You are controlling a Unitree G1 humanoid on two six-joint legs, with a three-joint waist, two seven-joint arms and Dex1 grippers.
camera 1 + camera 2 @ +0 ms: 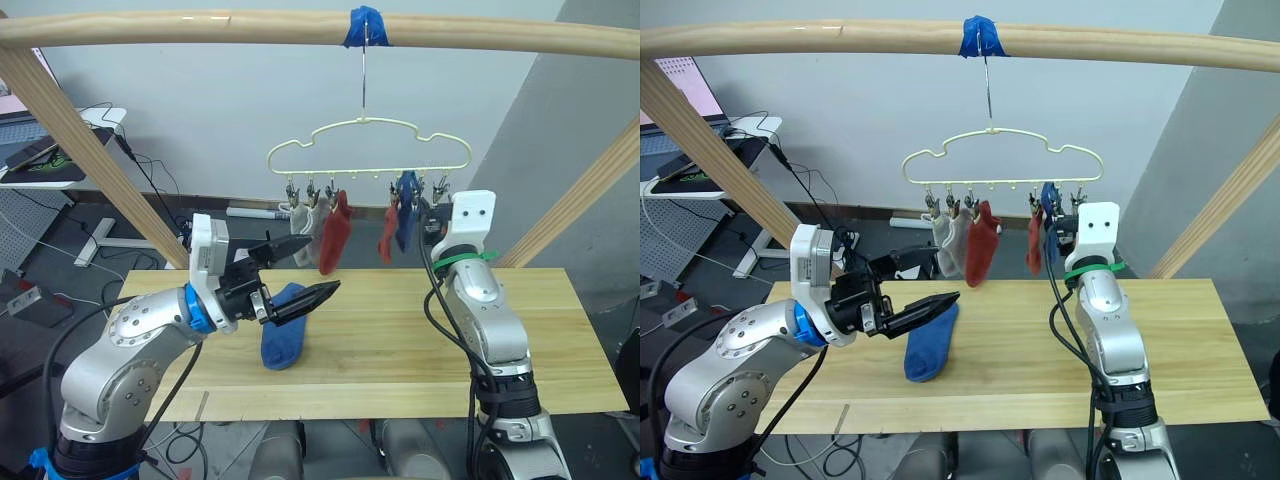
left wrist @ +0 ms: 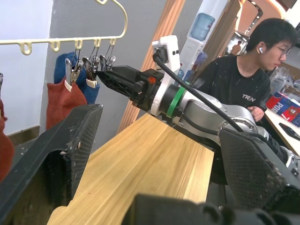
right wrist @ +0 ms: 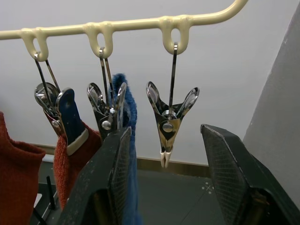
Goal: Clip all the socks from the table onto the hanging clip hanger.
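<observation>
Light: even, bright, diffuse indoor, from overhead | Shadows: soft and faint on the pale light-wood plank table [image 1: 400, 340], a slight one beside the flat blue knit sock [image 1: 284, 338] | Glare: small glints on the silver metal clips [image 3: 169, 123] | Focus: head views sharp; black left hand fingers [image 2: 61, 154] blurred close-up | Distortion: slight bowing of the round wooden rail [image 1: 200, 28].

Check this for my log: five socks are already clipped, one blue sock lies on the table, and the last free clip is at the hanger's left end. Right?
Not quite. The free clip hangs at the right end of the clip hanger, as the right wrist view shows, between the open fingers of the right gripper. The blue sock does lie on the table.
</observation>
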